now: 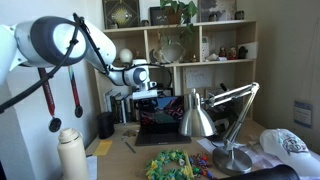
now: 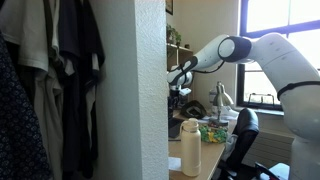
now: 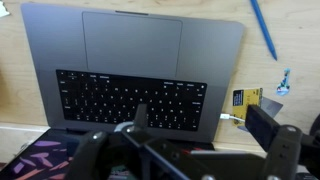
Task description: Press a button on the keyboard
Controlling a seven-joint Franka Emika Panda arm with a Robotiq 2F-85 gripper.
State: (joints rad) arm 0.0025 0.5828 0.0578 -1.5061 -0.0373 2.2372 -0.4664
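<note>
A dark grey laptop lies open on a wooden desk. In the wrist view its black keyboard [image 3: 130, 100] fills the middle, with the trackpad [image 3: 132, 40] above it and a strip of colourful screen at the bottom left. My gripper [image 3: 200, 122] is open and empty, hovering above the keyboard's right part without touching the keys. One finger shows over the keys and the other off the laptop's right edge. In both exterior views the gripper [image 1: 147, 95] [image 2: 180, 91] hangs over the laptop [image 1: 160, 124].
A silver desk lamp [image 1: 200, 116] stands beside the laptop, with a colourful toy pile [image 1: 170, 165] in front. A white bottle [image 1: 70, 150] stands near the desk's front. A blue pen [image 3: 263, 28], a yellow card [image 3: 245, 100] and a white cable [image 3: 232, 117] lie right of the laptop. Shelves stand behind.
</note>
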